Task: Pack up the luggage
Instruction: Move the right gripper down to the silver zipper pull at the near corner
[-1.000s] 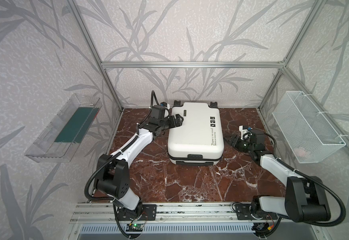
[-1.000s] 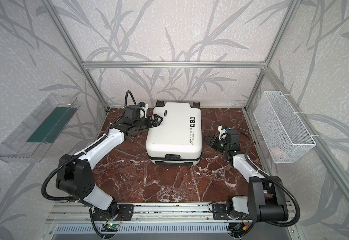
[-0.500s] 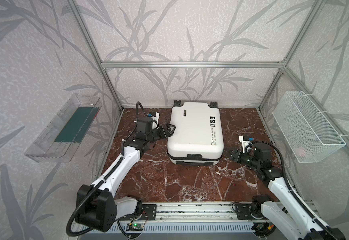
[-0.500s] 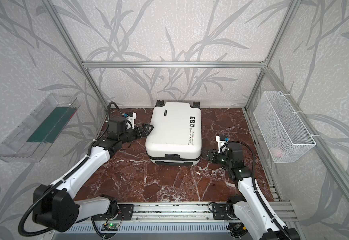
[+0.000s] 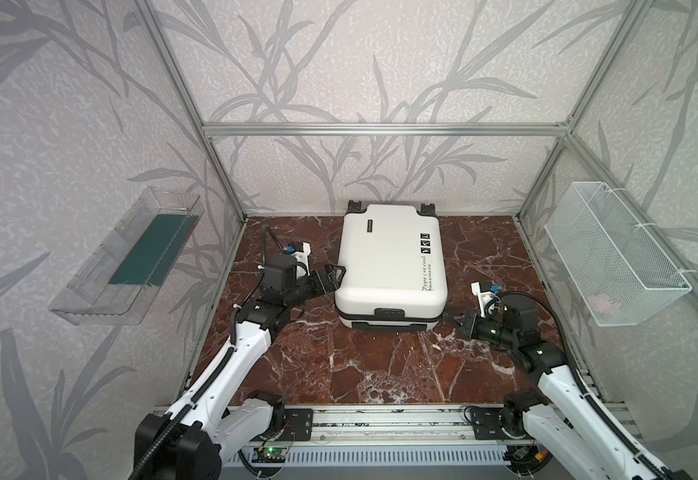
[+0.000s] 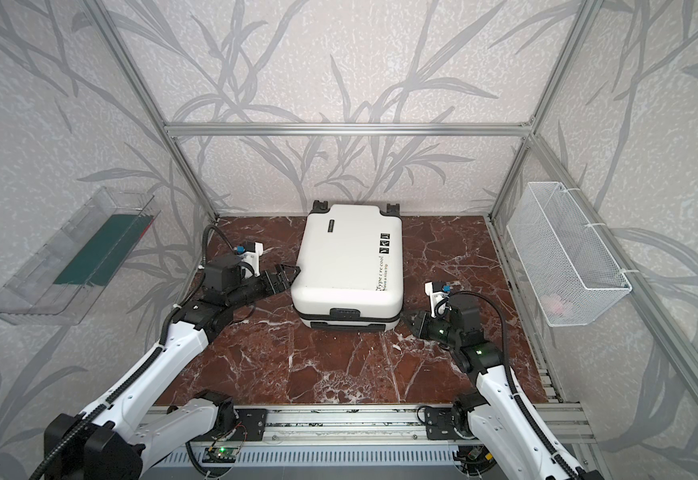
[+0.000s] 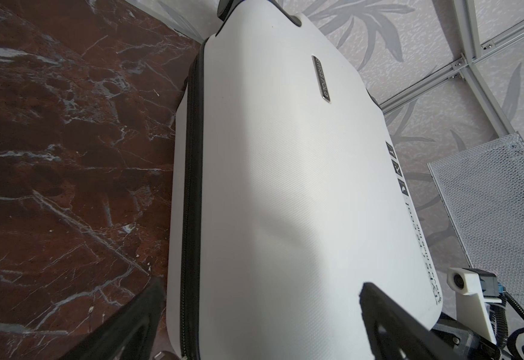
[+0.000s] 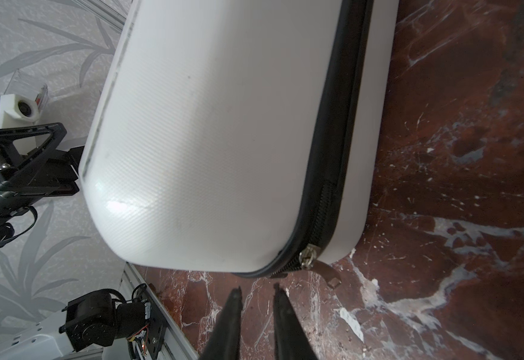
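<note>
Beside the front right corner of the luggage [image 5: 390, 266], the right pincer [image 8: 256, 288] is narrowing to a slim gap and pinching nothing, its tips aiming at the zipper pull [image 8: 309, 255] just ahead; a second ago it was sitting wider and farther back along that side. The left pincer [image 5: 339, 280] is staying fully spread while drawing forward along the left side. The luggage is lying shut and flat at the back middle of the worktop [image 5: 380, 365], so the arms are probably preparing to unzip it before packing.
</note>
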Available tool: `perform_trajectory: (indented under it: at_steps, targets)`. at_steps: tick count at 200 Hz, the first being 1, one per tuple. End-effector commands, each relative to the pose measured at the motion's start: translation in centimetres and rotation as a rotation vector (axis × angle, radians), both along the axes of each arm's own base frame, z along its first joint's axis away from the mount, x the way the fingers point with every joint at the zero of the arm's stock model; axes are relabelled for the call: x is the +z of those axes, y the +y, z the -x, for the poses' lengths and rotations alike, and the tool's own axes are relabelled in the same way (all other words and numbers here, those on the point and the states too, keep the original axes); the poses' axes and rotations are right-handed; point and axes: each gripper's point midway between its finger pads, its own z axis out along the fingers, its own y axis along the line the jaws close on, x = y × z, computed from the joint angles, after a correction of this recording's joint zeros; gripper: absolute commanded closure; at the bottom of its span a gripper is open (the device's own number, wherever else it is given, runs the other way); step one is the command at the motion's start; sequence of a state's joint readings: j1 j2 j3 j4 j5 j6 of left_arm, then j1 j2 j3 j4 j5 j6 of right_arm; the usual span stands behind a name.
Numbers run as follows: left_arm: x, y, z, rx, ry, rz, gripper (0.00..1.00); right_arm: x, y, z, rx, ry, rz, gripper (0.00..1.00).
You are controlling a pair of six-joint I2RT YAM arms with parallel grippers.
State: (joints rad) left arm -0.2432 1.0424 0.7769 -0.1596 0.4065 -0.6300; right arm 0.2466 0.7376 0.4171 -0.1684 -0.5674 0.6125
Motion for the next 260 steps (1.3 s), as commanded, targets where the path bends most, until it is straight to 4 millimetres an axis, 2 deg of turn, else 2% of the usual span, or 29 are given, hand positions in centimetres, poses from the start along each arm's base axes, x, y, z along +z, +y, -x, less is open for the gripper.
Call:
perform_trajectory:
  at_steps: [1,68,83,104,132,160,175,216,260]
  targets:
    - [-0.1,-0.3,0.1,-0.011,-0.001,0.021,0.01,1.0,0.9,-0.6,0.01,-0.038,-0.01,0.8]
    - [-0.8,-0.3,-0.2,-0.006,0.007,0.006,0.01,2.0,3.3,-3.0,0.053,-0.045,-0.017,0.81]
    - [-0.7,-0.2,-0.2,-0.004,0.006,-0.001,0.01,2.0,2.9,-2.7,0.055,-0.063,0.024,0.8]
    - [-0.8,0.1,0.0,-0.001,0.005,-0.016,0.01,1.7,1.3,-2.0,0.007,-0.086,0.093,0.8]
    - [-0.7,0.2,0.2,-0.004,0.004,-0.027,0.01,0.2,-1.2,-0.8,-0.06,-0.093,0.197,0.77]
    - [-0.5,0.1,0.6,-0.011,0.003,-0.018,0.01,-2.0,-2.0,-0.2,-0.066,-0.059,0.247,0.55]
    - [-0.5,0.1,0.9,-0.014,0.009,-0.019,0.01,-2.9,-2.1,-0.2,-0.064,-0.049,0.256,0.49]
    - [-0.6,0.3,1.8,-0.021,0.018,-0.031,0.01,-4.8,-2.1,-0.2,-0.025,-0.039,0.307,0.48]
    - [-0.6,0.2,1.9,-0.022,0.019,-0.02,0.01,-5.7,-1.4,-0.9,0.011,-0.044,0.314,0.5]
